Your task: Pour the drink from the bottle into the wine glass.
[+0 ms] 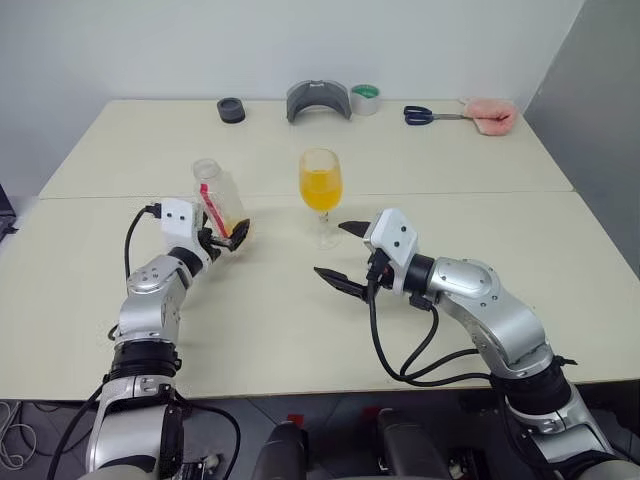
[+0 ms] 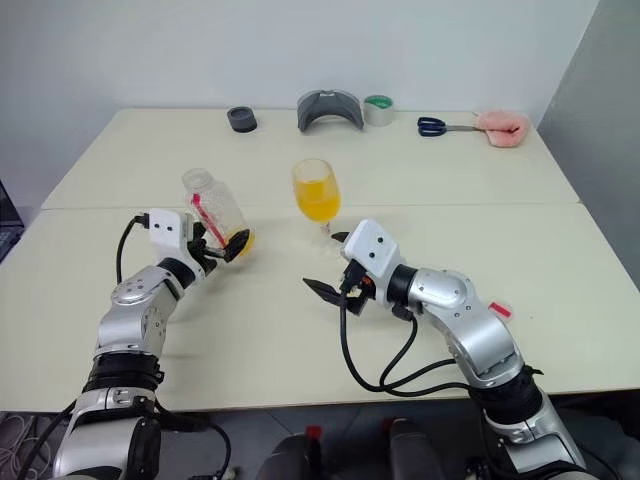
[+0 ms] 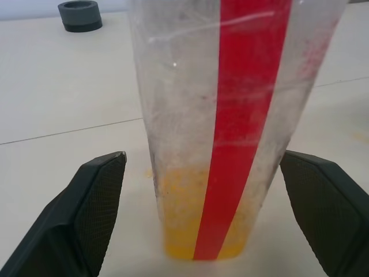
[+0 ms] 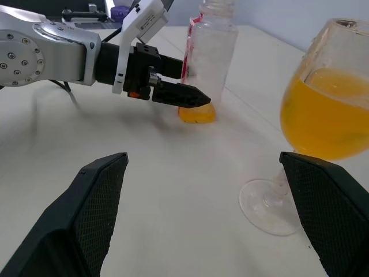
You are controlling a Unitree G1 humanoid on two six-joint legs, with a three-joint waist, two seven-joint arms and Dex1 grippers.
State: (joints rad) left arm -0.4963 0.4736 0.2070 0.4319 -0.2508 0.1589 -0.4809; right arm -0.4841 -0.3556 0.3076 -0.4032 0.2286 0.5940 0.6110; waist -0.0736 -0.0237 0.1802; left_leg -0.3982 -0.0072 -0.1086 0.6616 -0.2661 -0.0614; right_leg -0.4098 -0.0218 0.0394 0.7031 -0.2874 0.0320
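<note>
Both tools are released: left tool [image 1: 222, 240] flanks the nearly empty bottle [image 1: 222, 200] beside the glass [image 1: 320, 183]; back straight off, fingers clear of its sides

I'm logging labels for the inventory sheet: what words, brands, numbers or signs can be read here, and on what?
No text can be read in these views.
The bottle: a plain red stripe down its side, no lettering.
The wine glass: unmarked.
The tape roll and the scissors at the far table edge: any print is too small to read.
</note>
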